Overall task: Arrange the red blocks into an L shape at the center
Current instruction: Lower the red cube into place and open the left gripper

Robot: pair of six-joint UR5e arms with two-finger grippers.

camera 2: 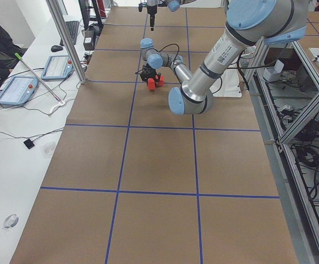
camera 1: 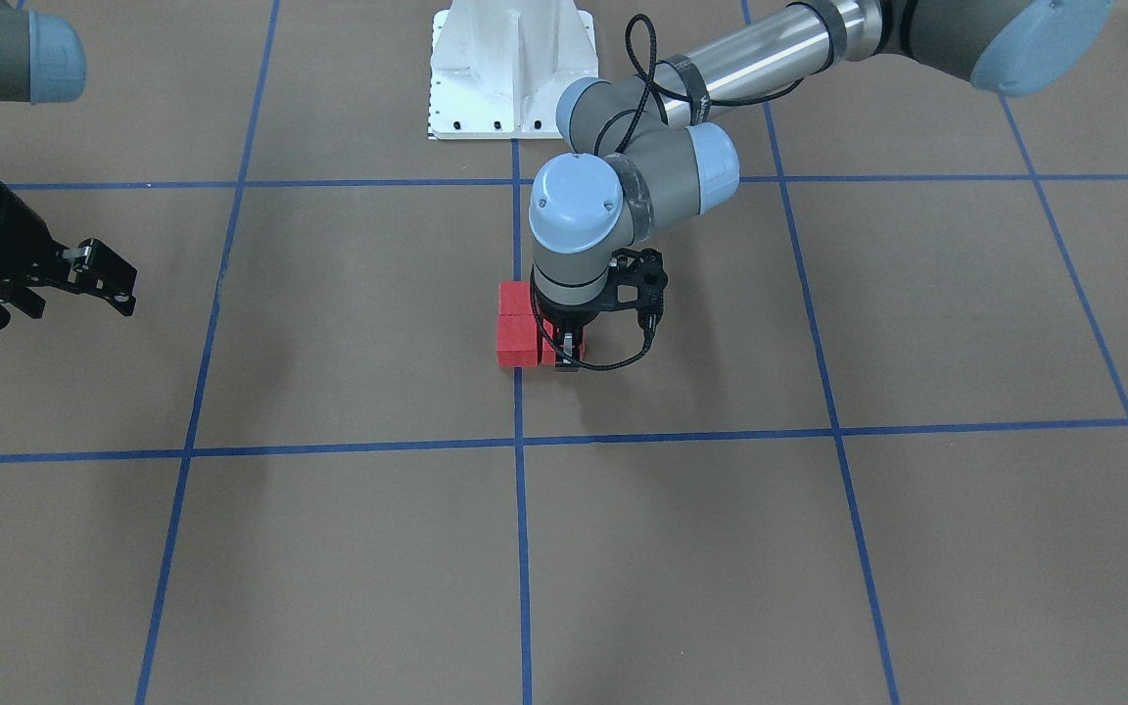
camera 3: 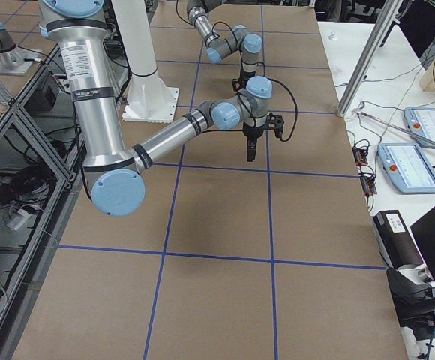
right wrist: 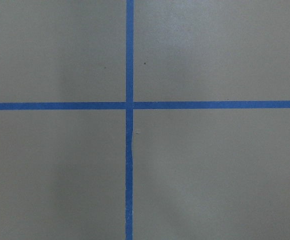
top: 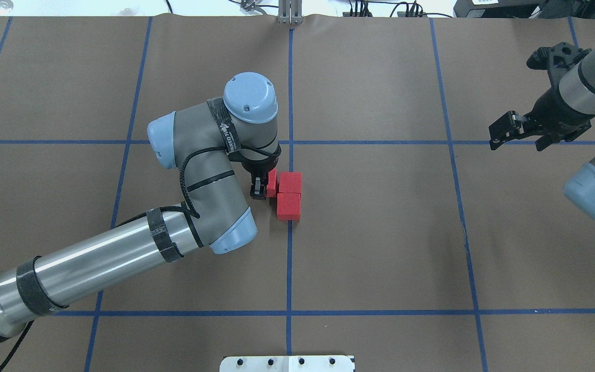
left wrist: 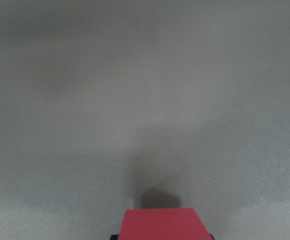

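Two red blocks (top: 291, 182) (top: 288, 205) lie touching in a short column on the blue tape line (top: 290, 258) at the center of the brown surface. My left gripper (top: 262, 187) points straight down and is shut on the third red block (top: 272, 183), which sits against the left side of the far block. In the front view the two blocks (camera 1: 515, 299) (camera 1: 517, 343) show beside the left gripper (camera 1: 564, 351). The left wrist view shows the held block (left wrist: 160, 225) at its bottom edge. My right gripper (top: 520, 138) is open and empty, far off to the right.
The white robot base plate (camera 1: 510, 69) stands at the table edge in front of the blocks. My left arm's elbow and forearm (top: 122, 253) hang over the left half of the table. Tablets (camera 2: 16, 88) lie on the side bench.
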